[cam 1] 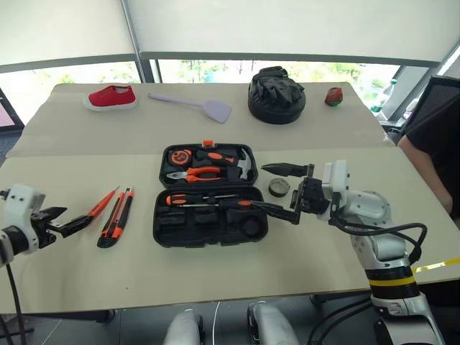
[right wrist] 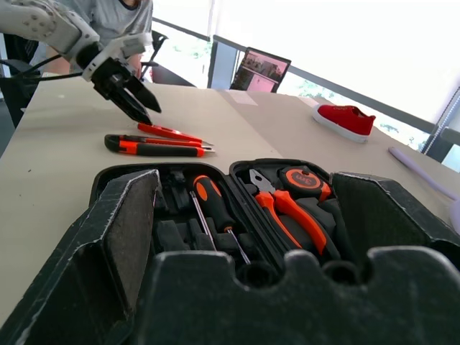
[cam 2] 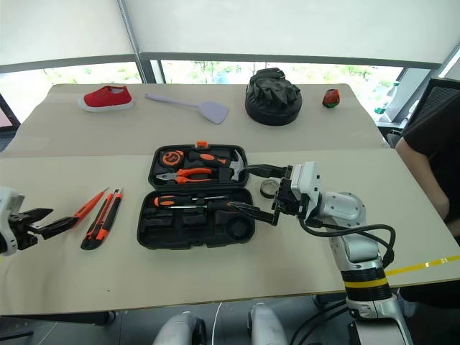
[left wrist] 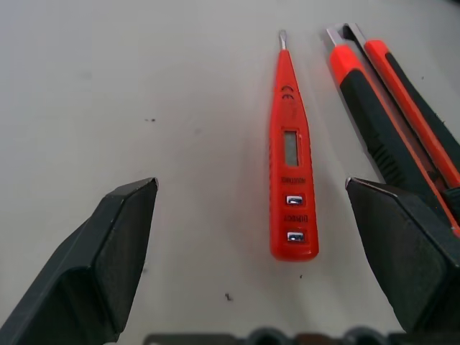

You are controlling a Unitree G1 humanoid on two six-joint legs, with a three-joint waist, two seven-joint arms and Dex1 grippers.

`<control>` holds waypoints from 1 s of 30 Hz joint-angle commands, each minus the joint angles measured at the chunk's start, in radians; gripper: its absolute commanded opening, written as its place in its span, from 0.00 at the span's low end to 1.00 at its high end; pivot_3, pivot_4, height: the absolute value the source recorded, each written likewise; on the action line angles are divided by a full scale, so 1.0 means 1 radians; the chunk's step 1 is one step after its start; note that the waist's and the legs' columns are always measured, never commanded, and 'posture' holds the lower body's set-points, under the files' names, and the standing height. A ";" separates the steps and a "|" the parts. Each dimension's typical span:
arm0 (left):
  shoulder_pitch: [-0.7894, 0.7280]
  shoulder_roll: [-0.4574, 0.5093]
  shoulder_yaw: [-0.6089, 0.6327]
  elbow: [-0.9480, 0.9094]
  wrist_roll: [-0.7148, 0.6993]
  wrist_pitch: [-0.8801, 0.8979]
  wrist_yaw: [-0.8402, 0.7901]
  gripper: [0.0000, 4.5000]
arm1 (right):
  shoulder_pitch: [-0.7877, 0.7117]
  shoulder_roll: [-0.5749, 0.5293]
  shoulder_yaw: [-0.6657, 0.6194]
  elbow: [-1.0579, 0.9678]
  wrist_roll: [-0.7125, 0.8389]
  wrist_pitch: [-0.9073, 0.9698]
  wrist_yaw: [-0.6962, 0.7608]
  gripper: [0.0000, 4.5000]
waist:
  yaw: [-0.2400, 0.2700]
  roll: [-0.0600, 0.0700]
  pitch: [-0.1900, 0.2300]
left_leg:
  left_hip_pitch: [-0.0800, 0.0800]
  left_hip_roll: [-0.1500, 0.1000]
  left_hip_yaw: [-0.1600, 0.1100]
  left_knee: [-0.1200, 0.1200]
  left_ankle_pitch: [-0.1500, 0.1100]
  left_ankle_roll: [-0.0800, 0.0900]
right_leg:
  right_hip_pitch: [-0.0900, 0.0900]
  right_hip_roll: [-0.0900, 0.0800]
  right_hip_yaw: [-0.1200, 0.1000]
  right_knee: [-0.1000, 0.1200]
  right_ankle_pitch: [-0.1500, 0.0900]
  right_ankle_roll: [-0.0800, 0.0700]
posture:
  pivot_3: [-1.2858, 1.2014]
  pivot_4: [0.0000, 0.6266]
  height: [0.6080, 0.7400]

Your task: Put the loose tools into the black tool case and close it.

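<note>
**Both jaws apart over an open case**

Nearest the head camera, the right gripper (cam 1: pixel 282 191) reaches in level from the right, jaws spread wide and empty, at the right-hand edge of the black tool case (cam 1: pixel 210 194). The lower finger lies over the case's right rim beside the handles of two black-and-orange screwdrivers (cam 1: pixel 208 200), which already rest in the upper slots of the front half. The small dark tape roll (cam 1: pixel 279 187) sits on the tabletop (cam 1: pixel 302 251) just right of the case, between the two spread fingers as the head camera sees it.

The case lies open and flat near the middle of the tabletop, its rear half holding orange-handled pliers (cam 1: pixel 192 174), a tape measure (cam 1: pixel 180 155) and a hammer (cam 1: pixel 245 164).

Left of the case, the slim all-orange voltage tester (left wrist: pixel 291 158) and the orange-and-black utility knife (left wrist: pixel 392 122) lie side by side, still loose. The left gripper (cam 1: pixel 63 224) hovers just short of them, jaws wide apart and holding nothing.

Along the far edge lie a red shoe (cam 1: pixel 111 97), a lilac spatula (cam 1: pixel 194 105) and a round black bundle (cam 1: pixel 277 95).
</note>
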 commanded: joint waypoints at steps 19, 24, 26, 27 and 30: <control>-0.226 -0.070 -0.161 0.248 0.189 -0.208 -0.051 0.16 | 0.024 -0.008 -0.004 -0.105 0.025 0.034 -0.037 1.00 | 0.007 0.001 0.000 | 0.005 -0.001 0.000 0.004 0.003 -0.001 | 0.003 -0.001 0.001 0.006 0.001 0.000 | 0.52 0.24 1.00; -0.278 -0.061 -0.069 0.334 0.173 -0.404 -0.028 0.12 | 0.018 -0.004 -0.023 -0.111 0.034 0.052 -0.073 1.00 | 0.008 0.000 0.000 | 0.004 -0.001 0.000 0.005 0.003 -0.001 | 0.003 -0.001 0.000 0.008 0.001 -0.001 | 0.52 0.24 1.00; -0.299 -0.037 -0.048 0.290 0.129 -0.452 -0.127 0.12 | 0.026 -0.022 -0.033 -0.114 0.039 0.057 -0.067 1.00 | 0.008 -0.002 0.001 | 0.004 -0.001 0.000 0.005 0.003 -0.001 | 0.002 -0.001 0.000 0.008 0.001 -0.001 | 0.52 0.24 1.00; -0.324 -0.032 -0.043 0.240 0.093 -0.432 -0.171 0.12 | 0.031 -0.041 -0.039 -0.113 0.039 0.061 -0.056 1.00 | 0.011 -0.003 0.002 | 0.003 -0.001 -0.001 0.005 0.003 -0.001 | 0.002 -0.001 0.000 0.008 0.001 -0.001 | 0.52 0.24 1.00; -0.383 -0.016 -0.109 0.064 0.025 -0.323 -0.318 0.12 | 0.029 -0.095 -0.065 -0.078 0.024 0.056 -0.039 1.00 | 0.024 -0.003 0.002 | 0.000 -0.001 -0.001 0.007 0.003 -0.001 | 0.001 -0.002 -0.001 0.007 0.001 0.000 | 0.52 0.24 1.00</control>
